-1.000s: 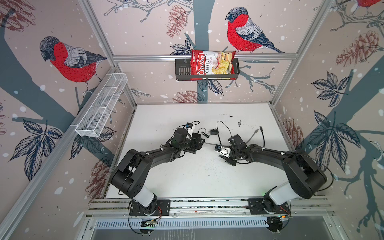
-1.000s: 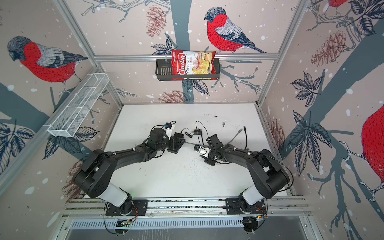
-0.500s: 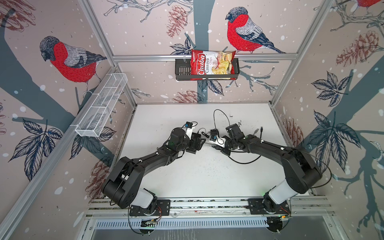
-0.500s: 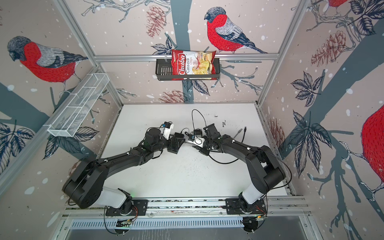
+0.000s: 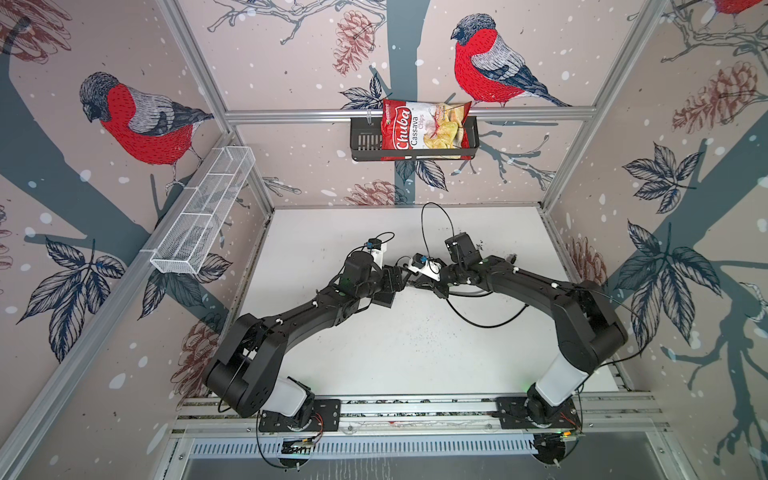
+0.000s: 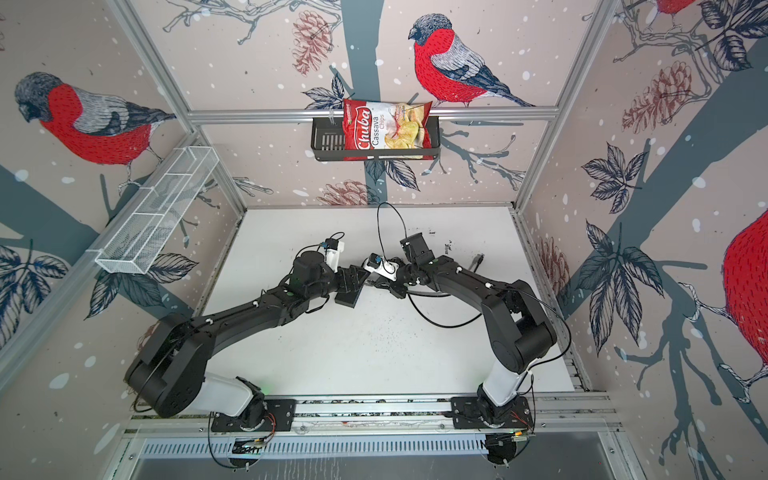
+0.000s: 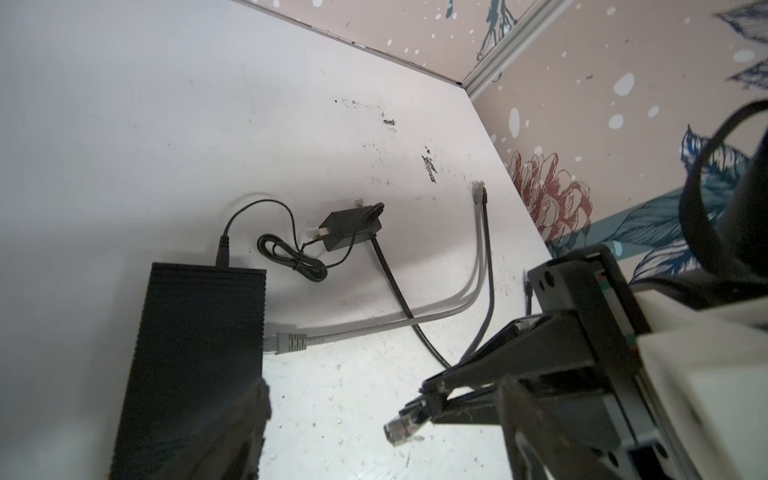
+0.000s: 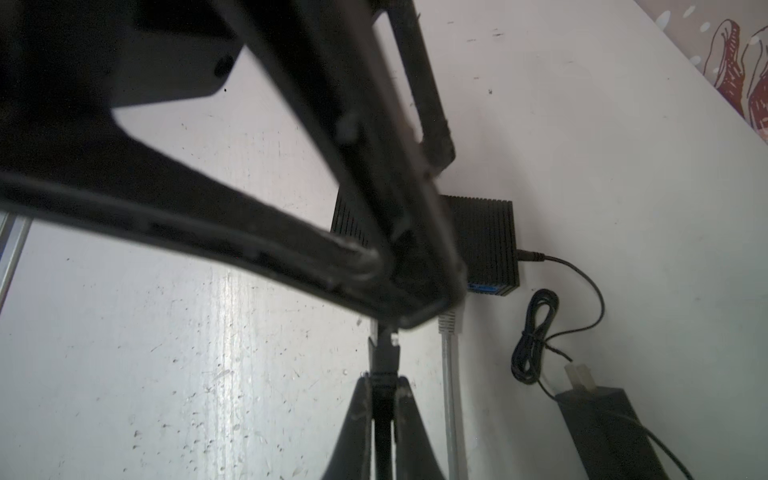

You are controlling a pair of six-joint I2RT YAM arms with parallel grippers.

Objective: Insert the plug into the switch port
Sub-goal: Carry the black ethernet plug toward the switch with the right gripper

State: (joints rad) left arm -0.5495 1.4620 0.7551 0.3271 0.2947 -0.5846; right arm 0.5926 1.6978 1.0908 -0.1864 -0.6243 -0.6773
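- The switch (image 8: 486, 241), beyond the left gripper (image 8: 432, 232), is mostly covered by that gripper's blurred frame; its ports are largely hidden.
- The tip of the plug (image 8: 384, 349), just ahead of the right gripper (image 8: 384, 380), is visible in the left wrist view.

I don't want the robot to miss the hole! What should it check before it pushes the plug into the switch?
1. Plug gripped by the right end effector: ok, clamped tight.
2. Left end effector steadying the switch: not ok, its jaws stand open.
3. Plug already seated: not ok, it is apart from the switch.
4. Free port: cannot tell. Only a blue strip shows beside the grey cable, which is plugged in. The left end effector hides the rest.
5. Plug lined up with a port: cannot tell.
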